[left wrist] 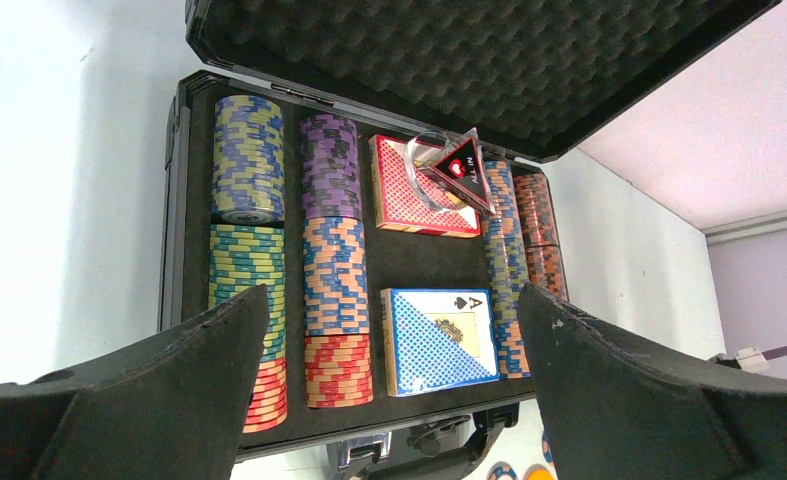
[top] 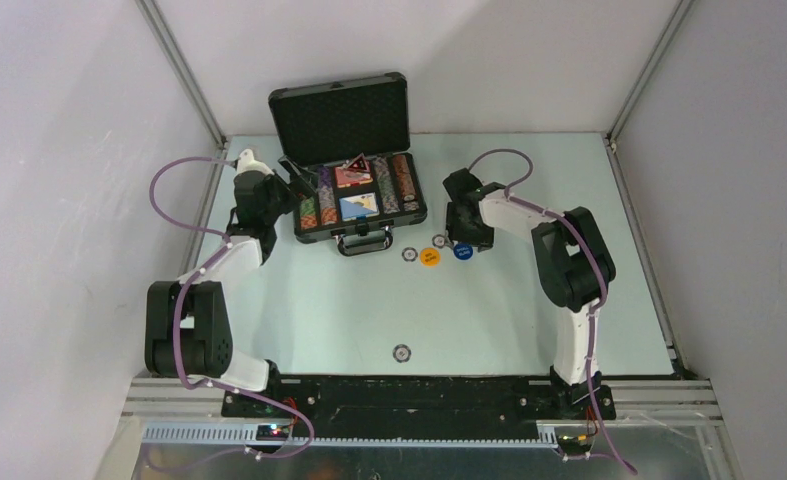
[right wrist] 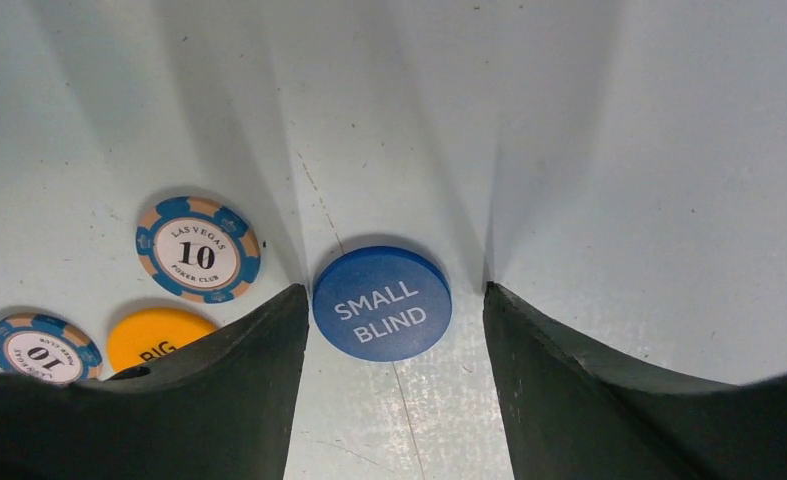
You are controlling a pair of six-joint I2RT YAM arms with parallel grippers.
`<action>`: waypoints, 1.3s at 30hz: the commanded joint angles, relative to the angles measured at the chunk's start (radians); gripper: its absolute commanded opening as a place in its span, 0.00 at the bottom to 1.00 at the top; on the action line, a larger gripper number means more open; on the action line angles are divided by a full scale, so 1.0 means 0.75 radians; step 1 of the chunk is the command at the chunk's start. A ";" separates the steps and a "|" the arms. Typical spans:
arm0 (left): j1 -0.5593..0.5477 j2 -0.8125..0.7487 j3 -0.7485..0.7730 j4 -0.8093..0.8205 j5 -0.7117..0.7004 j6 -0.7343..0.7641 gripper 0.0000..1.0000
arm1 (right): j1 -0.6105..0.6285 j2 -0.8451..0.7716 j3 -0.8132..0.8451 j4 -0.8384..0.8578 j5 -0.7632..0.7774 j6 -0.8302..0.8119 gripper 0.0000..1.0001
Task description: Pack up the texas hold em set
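Right end effector (right wrist: 394,295), jaws apart and empty, brackets my blue button (right wrist: 381,303).
Chip rows (left wrist: 334,300) packed, briefcase (top: 339,118) unclosed; three chips (right wrist: 198,249), orange button (right wrist: 159,338) also on bench (top: 319,310).

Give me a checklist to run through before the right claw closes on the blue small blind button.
1. The blue button lies flat, between the fingers of the right claw: ok.
2. The right claw stands open wider than the button: ok.
3. The orange button is clear of the claw: ok.
4. The case has its lid up, ready to receive: ok.
5. The case has a free spot for the button: cannot tell.
6. The left claw is open, empty and off to the case's far side: ok.
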 commanded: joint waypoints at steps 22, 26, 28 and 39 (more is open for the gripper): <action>0.011 0.010 0.061 0.025 0.017 -0.015 0.98 | 0.033 -0.032 -0.008 0.017 -0.033 0.006 0.61; 0.011 0.008 0.062 0.025 0.018 -0.016 0.98 | 0.034 -0.031 -0.008 0.013 -0.034 0.005 0.55; 0.011 0.007 0.062 0.025 0.017 -0.015 0.98 | 0.036 -0.031 -0.008 0.013 -0.034 0.003 0.51; 0.012 0.007 0.061 0.025 0.016 -0.015 0.98 | 0.040 -0.069 0.032 -0.002 0.004 -0.037 0.48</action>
